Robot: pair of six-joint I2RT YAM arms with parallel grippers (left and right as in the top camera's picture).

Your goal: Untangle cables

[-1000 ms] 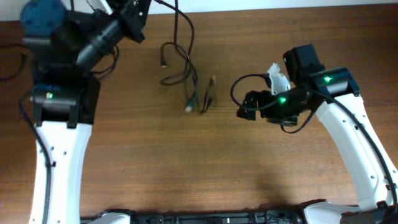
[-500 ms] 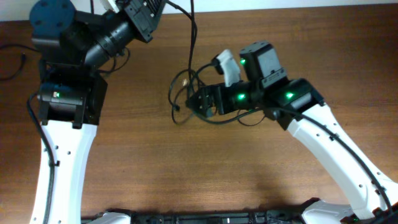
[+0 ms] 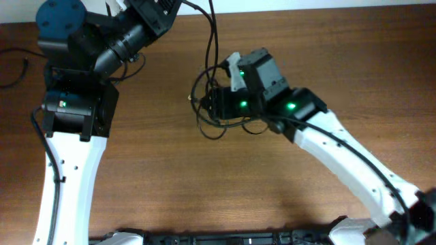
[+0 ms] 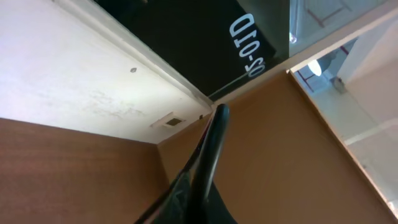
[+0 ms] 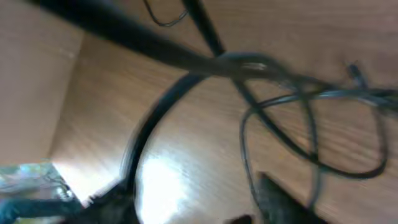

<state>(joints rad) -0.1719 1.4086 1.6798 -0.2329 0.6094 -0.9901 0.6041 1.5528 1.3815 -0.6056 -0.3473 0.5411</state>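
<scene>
Cables, thin black cords [image 3: 201, 121], hang looped at upper centre of the overhead view above the brown wooden table [image 3: 170, 184], with the right gripper [image 3: 216, 103] amid them and the left gripper [image 3: 158, 9] at the top edge. Left wrist view shows a dark narrow strip [image 4: 211, 149] over wood. Right wrist view, blurred, shows the loops at right, and neither claw's opening can be told.

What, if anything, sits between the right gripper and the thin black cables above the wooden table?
Nothing visible. From overhead, the right gripper sits right at the tangled thin black cables, their loops curving around it above the brown wooden table. The wrist picture is too blurred to add detail.
</scene>
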